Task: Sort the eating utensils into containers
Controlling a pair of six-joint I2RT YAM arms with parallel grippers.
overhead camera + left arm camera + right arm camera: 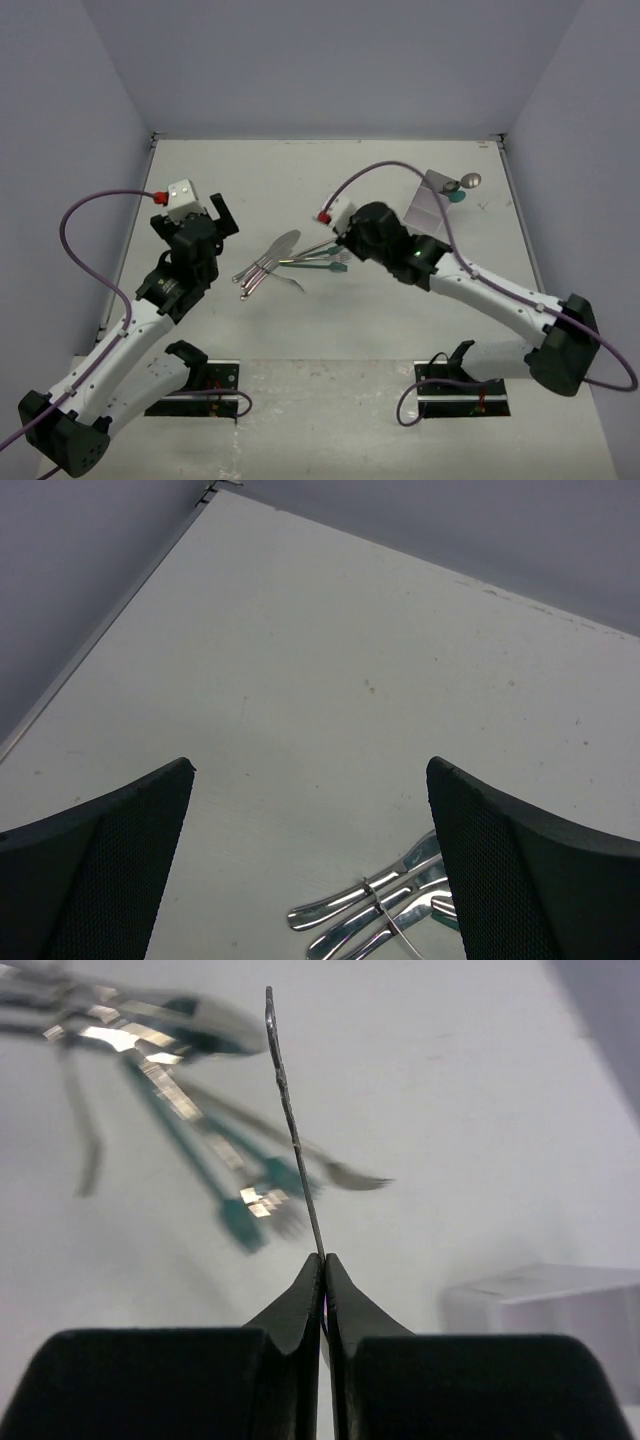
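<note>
1. Pinching a thin silver utensil seen edge-on, the right gripper is clenched tight.
2. Left gripper hovers at centre left of the overhead view, jaws spread wide and grasping nothing.
3. Heaped silver and teal eating utensils lie mid-frame between the grippers.
4. White container sits upper right.

The eating utensils are lying in a crossed heap at the middle of the table. The left gripper is hanging to the left of the heap, apart from it. The right gripper is sitting at the heap's right edge, pinching one slim utensil that is sticking out ahead of it. The container is standing behind and right of the heap, and spoons are lying in its far end, heads sticking out over the right edge.
</note>
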